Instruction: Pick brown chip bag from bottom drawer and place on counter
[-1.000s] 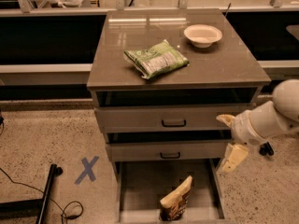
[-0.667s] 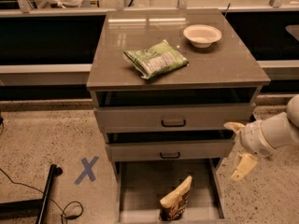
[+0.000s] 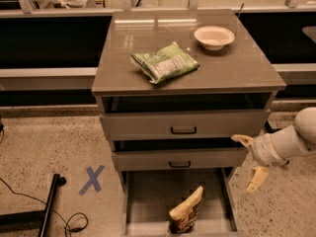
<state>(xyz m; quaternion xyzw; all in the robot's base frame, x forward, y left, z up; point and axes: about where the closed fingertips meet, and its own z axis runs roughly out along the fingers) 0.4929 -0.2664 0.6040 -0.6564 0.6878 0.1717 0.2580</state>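
The brown chip bag [image 3: 186, 212] stands tilted in the open bottom drawer [image 3: 148, 196], near its front, dark brown below and tan-yellow on top. My gripper [image 3: 250, 161] is to the right of the cabinet, at the height of the middle drawer, outside the bottom drawer and apart from the bag. Its two pale fingers are spread wide, one up, one down, with nothing between them. The counter [image 3: 247, 63] is the glossy grey-brown top of the cabinet.
A green-and-white bag [image 3: 164, 63] and a white bowl [image 3: 214, 36] lie on the counter. The two upper drawers with black handles [image 3: 183, 130] stand slightly open. A blue X [image 3: 92, 179] marks the floor at left, next to a black pole [image 3: 48, 209] and cable.
My gripper and arm have moved to the right and a little down, away from the cabinet's front. The chip bag has not moved.
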